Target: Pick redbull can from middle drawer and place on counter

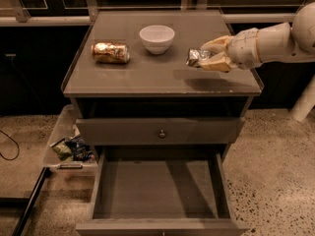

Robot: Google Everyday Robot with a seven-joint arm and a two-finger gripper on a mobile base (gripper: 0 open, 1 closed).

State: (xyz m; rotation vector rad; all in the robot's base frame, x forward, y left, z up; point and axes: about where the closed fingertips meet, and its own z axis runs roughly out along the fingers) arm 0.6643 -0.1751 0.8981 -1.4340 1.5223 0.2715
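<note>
- The flat square grey counter surface (pixel 147 77) with a thin raised rim tops a grey cabinet.
- The gripper (pixel 210 56), tan-fingered at the end of a white arm (pixel 275 38), reaches in from the right edge of the surface and hangs over its right half, nearer the front-right corner than the back one.
- Its jaws are clenched on the small slim shiny silver redbull can (pixel 197 57), one finger above the can and one below.
- The redbull can lies on its side in that grip, its free end pointing toward the middle of the surface. It is held just above the surface, and a dark shadow falls on the grey top beneath it.
- A fatter gold-brown can (pixel 110 52) lies on its side near the left edge.
- A white round bowl (pixel 157 38) stands upright toward the back edge, between the gold-brown can and the gripper and apart from both.
- Below the surface, a grey drawer front (pixel 123 132) with a small round brass knob (pixel 162 133) is closed.
- Under it, the wide shallow grey middle drawer (pixel 157 193) is pulled open, showing its flat bottom and low side walls.
- On the speckled floor to the left of the cabinet, a clear plastic bin (pixel 61 134) holds crumpled packets.
</note>
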